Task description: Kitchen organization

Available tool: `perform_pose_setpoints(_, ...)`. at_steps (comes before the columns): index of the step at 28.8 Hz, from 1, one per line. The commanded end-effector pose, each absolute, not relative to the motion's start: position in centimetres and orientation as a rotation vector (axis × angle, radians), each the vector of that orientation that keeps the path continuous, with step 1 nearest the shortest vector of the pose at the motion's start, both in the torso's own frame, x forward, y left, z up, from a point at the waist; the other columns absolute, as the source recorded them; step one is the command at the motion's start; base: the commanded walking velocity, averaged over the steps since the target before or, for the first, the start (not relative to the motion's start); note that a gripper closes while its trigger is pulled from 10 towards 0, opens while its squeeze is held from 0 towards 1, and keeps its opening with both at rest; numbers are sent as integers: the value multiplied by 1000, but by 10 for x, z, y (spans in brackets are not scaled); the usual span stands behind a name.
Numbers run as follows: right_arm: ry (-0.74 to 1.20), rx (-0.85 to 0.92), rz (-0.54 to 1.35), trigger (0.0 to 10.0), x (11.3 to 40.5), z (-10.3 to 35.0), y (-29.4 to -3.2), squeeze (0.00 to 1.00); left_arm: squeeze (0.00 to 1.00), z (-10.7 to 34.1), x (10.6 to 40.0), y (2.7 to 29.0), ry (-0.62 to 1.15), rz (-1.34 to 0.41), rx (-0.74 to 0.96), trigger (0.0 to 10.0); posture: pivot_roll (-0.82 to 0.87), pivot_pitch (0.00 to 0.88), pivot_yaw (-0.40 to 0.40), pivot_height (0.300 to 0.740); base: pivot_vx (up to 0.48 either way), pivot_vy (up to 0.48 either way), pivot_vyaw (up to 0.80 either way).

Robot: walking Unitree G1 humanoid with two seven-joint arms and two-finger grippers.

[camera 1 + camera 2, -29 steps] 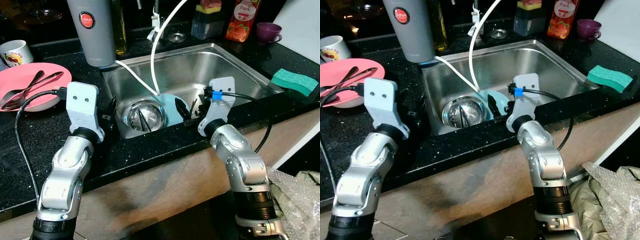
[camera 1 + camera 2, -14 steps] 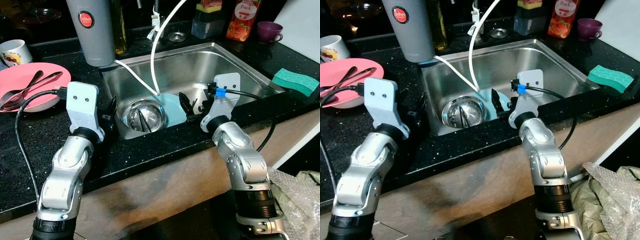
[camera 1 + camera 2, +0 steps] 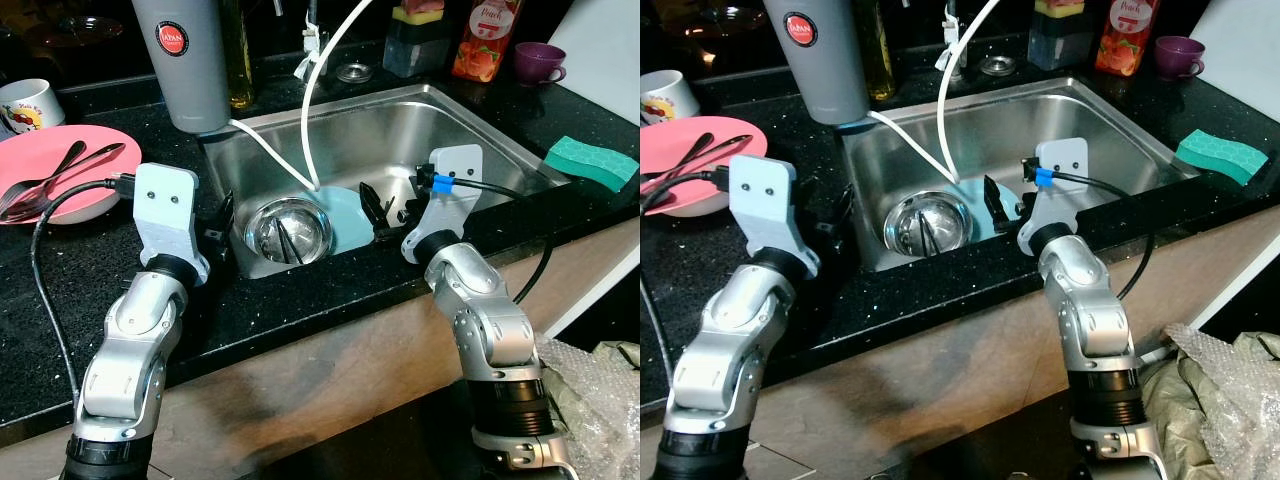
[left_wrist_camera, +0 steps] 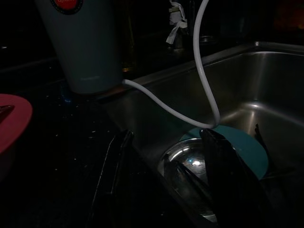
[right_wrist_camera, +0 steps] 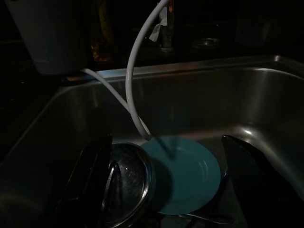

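A steel bowl (image 3: 288, 228) holding a couple of utensils sits at the near left of the steel sink (image 3: 420, 140). It overlaps a teal plate (image 3: 345, 218) lying flat on the sink floor. A white hose (image 3: 308, 120) drops onto the plate's far edge. My right gripper (image 3: 385, 212) hangs open just above the plate's near right side, and the right wrist view shows its fingers (image 5: 90, 180) spread wide around bowl and plate. My left gripper (image 4: 166, 180) is open over the counter at the sink's near left corner, pointing toward the bowl.
On the left counter lies a pink plate (image 3: 50, 165) with cutlery and a white mug (image 3: 28, 102). A tall grey canister (image 3: 185, 60) stands behind the sink's left corner. A green sponge (image 3: 590, 162), purple cup (image 3: 538, 62) and juice bottle (image 3: 487, 40) are at the right.
My right gripper has shifted a little to the right and risen slightly over the teal plate; in the last half second it barely moved. The left arm is still.
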State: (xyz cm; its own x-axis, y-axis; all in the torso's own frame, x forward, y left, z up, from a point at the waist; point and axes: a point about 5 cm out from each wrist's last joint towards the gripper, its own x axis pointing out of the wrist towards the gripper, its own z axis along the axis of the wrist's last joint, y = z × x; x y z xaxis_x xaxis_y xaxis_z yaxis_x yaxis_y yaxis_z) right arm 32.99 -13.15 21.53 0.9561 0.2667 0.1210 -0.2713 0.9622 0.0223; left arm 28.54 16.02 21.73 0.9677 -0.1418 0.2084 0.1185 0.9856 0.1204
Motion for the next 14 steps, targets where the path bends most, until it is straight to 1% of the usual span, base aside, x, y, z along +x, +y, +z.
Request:
perform_pose_setpoints(1,-126,39,273,10000,331,216,-130,0,0,217,287,159,-207,-143,119,10000,27,95,9,740,0,0,0)
perform_pose_setpoints(7,-128,40,273,10000,331,217,-130,0,0,217,287,158,-210,-145,125,10000,27,95,9,740,0,0,0)
perform_pose_setpoints(9,-129,41,273,10000,331,217,-130,0,0,219,289,157,-214,-154,161,10000,28,92,7,740,0,0,0)
perform_pose_setpoints(10,-131,42,274,10000,332,217,-130,0,0,224,295,157,-219,-161,211,10000,29,90,4,740,0,0,0)
perform_pose_setpoints(11,-131,42,274,10000,333,218,-130,0,55,228,299,158,-224,-152,226,10000,32,88,1,740,0,0,0)
perform_pose_setpoints(13,-133,42,275,10000,333,218,-130,0,55,235,306,161,-236,-127,240,10000,32,88,1,740,0,0,0)
perform_pose_setpoints(14,-134,41,276,10000,334,218,-130,0,890,242,313,164,-245,-104,245,10000,32,86,1,740,0,0,0)
